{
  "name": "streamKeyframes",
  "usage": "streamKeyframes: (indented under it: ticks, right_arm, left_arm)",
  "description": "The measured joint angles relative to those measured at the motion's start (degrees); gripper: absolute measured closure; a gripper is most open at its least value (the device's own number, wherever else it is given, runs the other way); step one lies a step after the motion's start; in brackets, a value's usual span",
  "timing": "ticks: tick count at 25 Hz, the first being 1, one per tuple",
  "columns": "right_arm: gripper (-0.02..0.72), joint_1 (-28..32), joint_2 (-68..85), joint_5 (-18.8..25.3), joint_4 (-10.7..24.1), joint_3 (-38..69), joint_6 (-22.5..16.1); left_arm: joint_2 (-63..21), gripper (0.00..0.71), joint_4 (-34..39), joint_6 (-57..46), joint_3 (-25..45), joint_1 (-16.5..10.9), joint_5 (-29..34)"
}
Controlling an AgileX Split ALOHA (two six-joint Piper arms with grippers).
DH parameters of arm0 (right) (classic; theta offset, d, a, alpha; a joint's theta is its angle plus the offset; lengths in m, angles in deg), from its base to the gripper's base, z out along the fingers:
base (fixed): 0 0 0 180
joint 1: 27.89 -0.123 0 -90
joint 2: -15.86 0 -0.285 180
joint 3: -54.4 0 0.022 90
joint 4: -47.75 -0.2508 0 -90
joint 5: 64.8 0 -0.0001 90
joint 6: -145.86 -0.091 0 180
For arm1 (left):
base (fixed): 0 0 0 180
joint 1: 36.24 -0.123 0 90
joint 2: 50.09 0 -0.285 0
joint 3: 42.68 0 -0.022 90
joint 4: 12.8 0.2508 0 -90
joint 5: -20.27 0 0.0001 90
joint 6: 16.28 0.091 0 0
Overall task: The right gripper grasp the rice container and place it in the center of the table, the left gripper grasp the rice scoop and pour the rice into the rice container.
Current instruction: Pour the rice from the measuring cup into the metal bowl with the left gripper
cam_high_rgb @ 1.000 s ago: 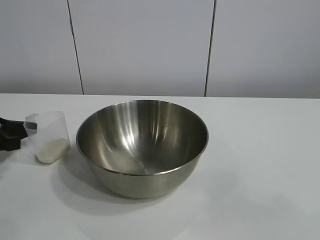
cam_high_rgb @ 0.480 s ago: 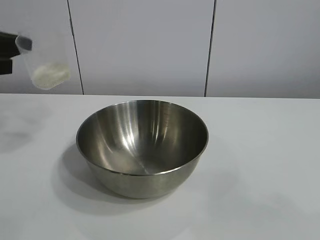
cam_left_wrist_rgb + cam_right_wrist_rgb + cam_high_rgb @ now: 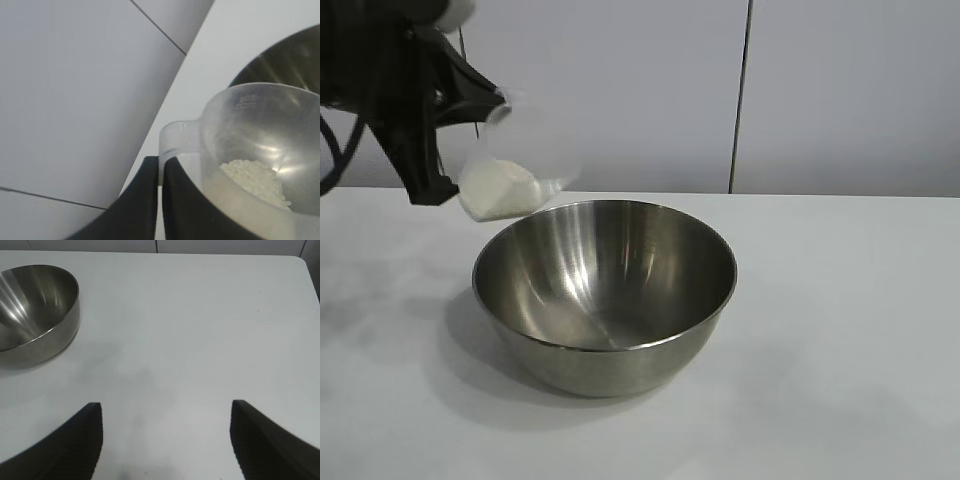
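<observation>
The rice container point(image 3: 605, 290), a large shiny steel bowl, stands on the white table point(image 3: 840, 330) near its middle; it also shows in the right wrist view point(image 3: 35, 310) and in the left wrist view point(image 3: 285, 62). My left gripper point(image 3: 485, 105) is shut on the handle tab of the rice scoop point(image 3: 515, 165), a translucent cup held tilted in the air above the bowl's far-left rim. The rice point(image 3: 500, 188) lies heaped in the scoop point(image 3: 250, 145), white grains point(image 3: 255, 180) near its lower side. In the left wrist view my left gripper point(image 3: 160, 172) pinches the tab. My right gripper point(image 3: 166, 412) is open over bare table, right of the bowl, outside the exterior view.
A pale panelled wall point(image 3: 620, 90) with dark vertical seams stands behind the table. The table's far right corner point(image 3: 300, 260) shows in the right wrist view.
My left gripper has lifted the scoop from the table at the left, carried it up and rightward to the bowl's rim, and tilted it. The bowl has not moved.
</observation>
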Motion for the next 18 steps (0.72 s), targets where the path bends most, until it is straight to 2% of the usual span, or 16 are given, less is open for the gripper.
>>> streamKeyframes:
  ticks: [4,7,18]
  right_arm:
    - [0.209,0.0,0.0,0.0,0.0,0.0,0.0]
    - [0.209,0.0,0.0,0.0,0.0,0.0,0.0]
    - [0.209,0.0,0.0,0.0,0.0,0.0,0.0]
  left_arm:
    - [3.63,0.701,-14.95,22.25,-1.96,5.05,2.0]
    - [4.84,0.701,-21.55,36.49,-2.79,6.43,2.58]
    - [4.94,0.701,-23.96,71.85,-3.7,6.5,2.33]
